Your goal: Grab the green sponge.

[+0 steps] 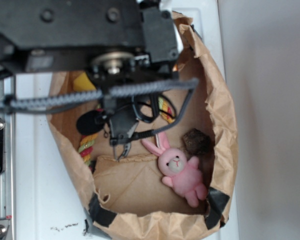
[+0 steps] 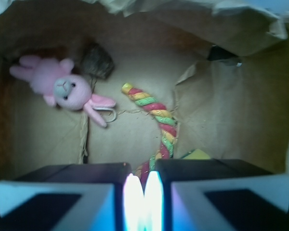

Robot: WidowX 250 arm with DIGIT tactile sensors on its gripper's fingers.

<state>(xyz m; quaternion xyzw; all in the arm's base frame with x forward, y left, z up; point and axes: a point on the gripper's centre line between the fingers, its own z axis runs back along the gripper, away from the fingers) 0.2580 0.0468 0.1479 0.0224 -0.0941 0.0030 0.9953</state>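
Scanning the wrist view from the left: a soft pink plush bunny (image 2: 62, 89) lies on creased brown paper, fuzzy, ears splayed, a thin wire loop at one ear. Touching its upper right is a dark, rough, rounded lump (image 2: 97, 61), blurred. Centre: a twisted striped rope (image 2: 156, 118), red, yellow and green strands, curves down toward the gripper (image 2: 143, 202), whose two pale fingertips (image 2: 133, 199) sit pressed together, only a hairline between them, nothing held. Just right of the rope, a small yellow corner of the green sponge (image 2: 197, 154) peeks above the right finger block; it lies beside the fingers on their right, mostly hidden, its green face not visible. Farther right, the torn, wrinkled wall of the paper bag (image 2: 231, 96) rises close. Exterior view: the bag (image 1: 222, 115) has crumpled, rolled rims with black tape at the near corners, and sits on a white surface (image 1: 35, 200). The arm fills the upper half; a yellow patch (image 1: 82, 80) shows at upper left, probably the sponge. Bare bag floor lies between rope and bunny; walls crowd every side.
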